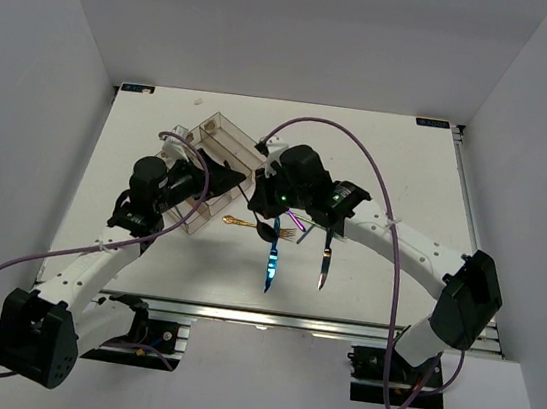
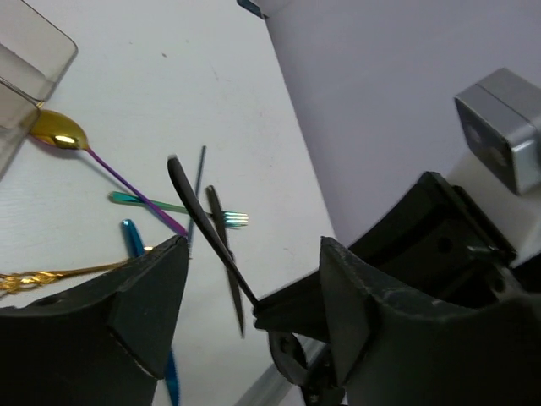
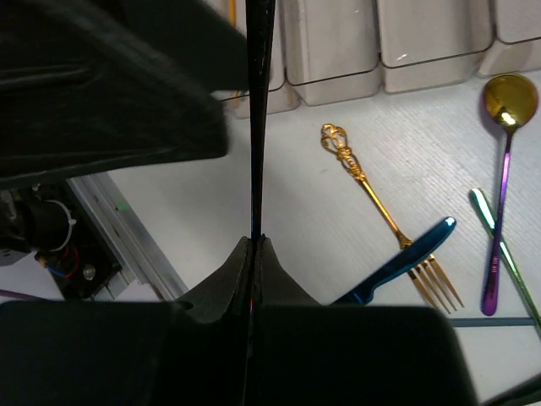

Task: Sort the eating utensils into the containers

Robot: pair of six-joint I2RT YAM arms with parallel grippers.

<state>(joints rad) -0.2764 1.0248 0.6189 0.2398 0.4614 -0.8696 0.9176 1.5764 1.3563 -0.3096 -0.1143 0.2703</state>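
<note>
My right gripper (image 3: 254, 241) is shut on a slim black utensil (image 3: 258, 127) and holds it above the table, its free end pointing at the clear organiser tray (image 3: 423, 42). My left gripper (image 2: 254, 245) is open, with its fingers (image 2: 148, 296) on either side of that black utensil (image 2: 203, 216) and not touching it. From above, both grippers meet by the tray (image 1: 224, 138), the left (image 1: 218, 179) and the right (image 1: 254, 197). On the table lie a gold fork (image 3: 376, 199), a blue knife (image 3: 397, 262) and a gold-bowled purple spoon (image 3: 505, 169).
More utensils lie in front of the tray: an iridescent fork (image 2: 169, 205), a dark knife (image 1: 325, 264), and the blue knife (image 1: 271, 262) beside the gold fork (image 1: 239, 222). The table's aluminium front rail (image 3: 127, 245) is close below. White walls enclose the table.
</note>
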